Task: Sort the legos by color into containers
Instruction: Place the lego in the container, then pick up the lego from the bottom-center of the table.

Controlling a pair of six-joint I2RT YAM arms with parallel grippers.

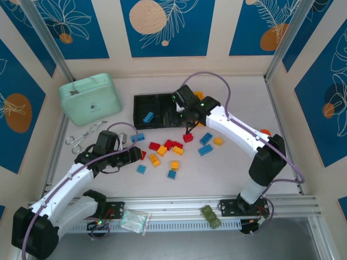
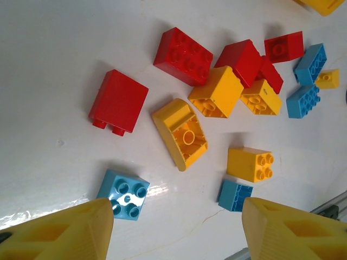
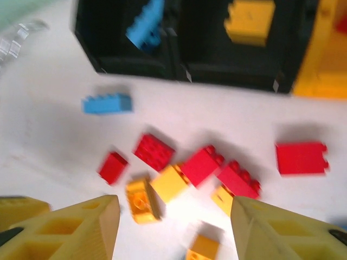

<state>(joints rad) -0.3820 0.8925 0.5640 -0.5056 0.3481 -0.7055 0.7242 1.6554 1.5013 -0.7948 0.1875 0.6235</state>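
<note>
Red, yellow and blue legos (image 1: 165, 149) lie scattered on the white table in front of the containers (image 1: 157, 111). One black bin holds a blue brick (image 3: 145, 24), the other black bin a yellow brick (image 3: 249, 20), and the yellow bin (image 3: 322, 65) is at the right. My left gripper (image 2: 176, 222) is open and empty, low over the table, with a blue brick (image 2: 123, 194) by its left finger and another blue brick (image 2: 235, 195) by its right finger. My right gripper (image 3: 173, 211) hangs open and empty above the pile, blurred. A lone red brick (image 3: 301, 157) lies close to the bins.
A mint-green lidded case (image 1: 90, 99) sits at the back left, with metal tongs (image 1: 85, 135) in front of it. On the front rail (image 1: 179, 208) lie an olive-green toy piece (image 1: 211, 215) and a small plastic bag (image 1: 134, 221). Walls close in on three sides.
</note>
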